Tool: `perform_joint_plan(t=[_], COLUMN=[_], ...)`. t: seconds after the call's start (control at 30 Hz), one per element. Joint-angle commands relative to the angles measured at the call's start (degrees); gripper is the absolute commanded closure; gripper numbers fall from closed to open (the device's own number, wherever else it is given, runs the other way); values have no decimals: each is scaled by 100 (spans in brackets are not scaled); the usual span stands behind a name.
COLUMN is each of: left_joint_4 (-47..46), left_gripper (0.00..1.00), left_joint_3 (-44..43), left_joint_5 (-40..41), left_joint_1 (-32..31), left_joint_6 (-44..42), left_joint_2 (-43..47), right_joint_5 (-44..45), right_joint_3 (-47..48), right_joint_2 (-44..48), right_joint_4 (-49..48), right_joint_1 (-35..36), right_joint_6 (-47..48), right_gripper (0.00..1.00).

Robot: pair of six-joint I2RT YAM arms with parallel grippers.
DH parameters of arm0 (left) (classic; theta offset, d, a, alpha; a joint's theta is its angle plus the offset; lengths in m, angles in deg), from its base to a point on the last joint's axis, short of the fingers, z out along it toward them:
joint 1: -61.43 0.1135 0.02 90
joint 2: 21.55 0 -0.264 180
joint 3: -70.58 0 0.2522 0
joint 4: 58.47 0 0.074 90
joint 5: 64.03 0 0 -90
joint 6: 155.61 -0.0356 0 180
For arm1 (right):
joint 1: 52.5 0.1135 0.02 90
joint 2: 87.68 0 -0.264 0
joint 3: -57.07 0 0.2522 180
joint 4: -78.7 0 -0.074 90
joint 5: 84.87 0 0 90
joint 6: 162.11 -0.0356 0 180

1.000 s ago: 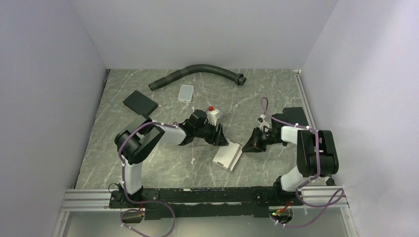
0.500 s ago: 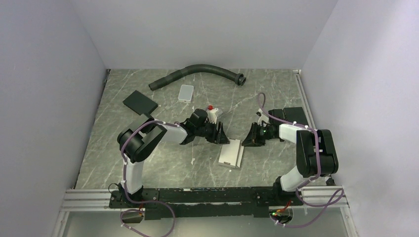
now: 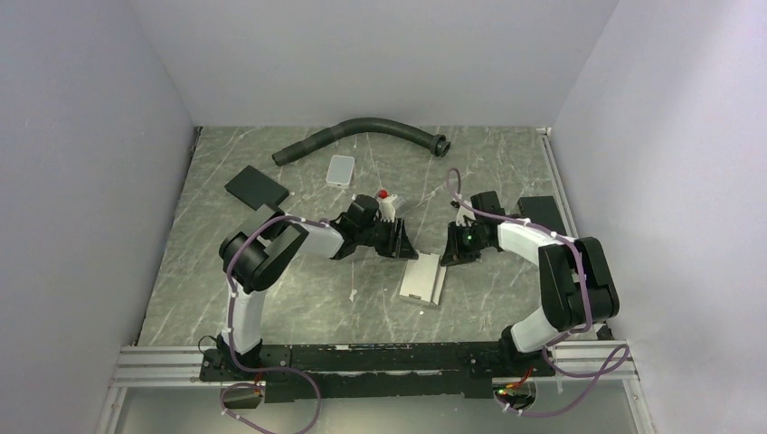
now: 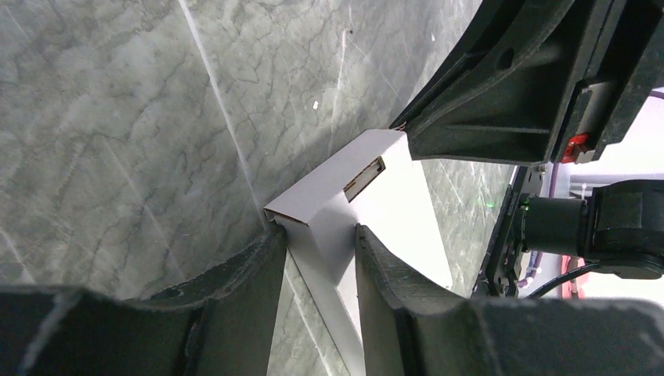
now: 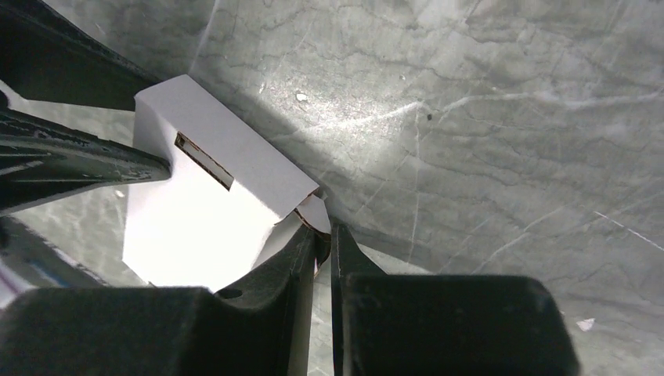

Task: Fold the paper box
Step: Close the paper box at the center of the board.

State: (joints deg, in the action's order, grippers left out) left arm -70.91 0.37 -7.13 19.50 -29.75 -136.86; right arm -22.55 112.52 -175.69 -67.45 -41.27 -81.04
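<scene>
Item: white thin-cardboard paper box [image 3: 422,280], slim carton, lying flat mid grey marbled surface [image 3: 298,298], btwn both claws.
L claw [image 4: 317,235]: clamped across carton's far-left corner.
R claw [image 5: 322,235]: nearly shut, pinching small end tab at far-right corner.
Change: within 1 s carton swung from skewed to approx square-on; R claw shifted inward.
Assessment: body formed, end tuck likely outstanding.

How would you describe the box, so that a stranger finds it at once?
On the marbled table, look at the middle, where the left gripper and right gripper meet. The box lies flat, both pinching its far end. It is the only white carton; the tile farther back is smaller and grey, the pad black.
</scene>
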Motion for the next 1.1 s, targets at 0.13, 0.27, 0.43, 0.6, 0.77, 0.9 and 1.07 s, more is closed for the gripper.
perform_joint_plan(t=[0.13, 0.27, 0.43, 0.6, 0.77, 0.9, 1.07], left_joint_4=[745, 719, 730, 707, 730, 717, 644], left_gripper=[59, 60, 60, 60, 59, 59, 59], left_joint_3=[-253, -330, -264, -99, -68, -77, -81], left_joint_5=[293, 300, 473, 584, 597, 545, 356], left_joint_1=[-228, -255, -243, -112, -14, 10, 26], left_joint_6=[-128, -65, 39, 114, 110, 92, 2], left_joint_2=[-554, -601, -630, -583, -554, -539, -546], right_joint_5=[155, 215, 440, 179, -394, -1018, -1502], right_joint_3=[546, 624, 690, 627, 589, 633, 721], right_joint_2=[159, 169, 207, 383, 547, 598, 459], right_joint_4=[-23, 72, 243, 398, 546, 674, 747], right_joint_1=[1095, 1400, 1323, 743, 324, -55, -513], right_joint_6=[422, 513, 570, 550, 631, 838, 1298], right_gripper=[91, 88, 74, 60, 56, 54, 56])
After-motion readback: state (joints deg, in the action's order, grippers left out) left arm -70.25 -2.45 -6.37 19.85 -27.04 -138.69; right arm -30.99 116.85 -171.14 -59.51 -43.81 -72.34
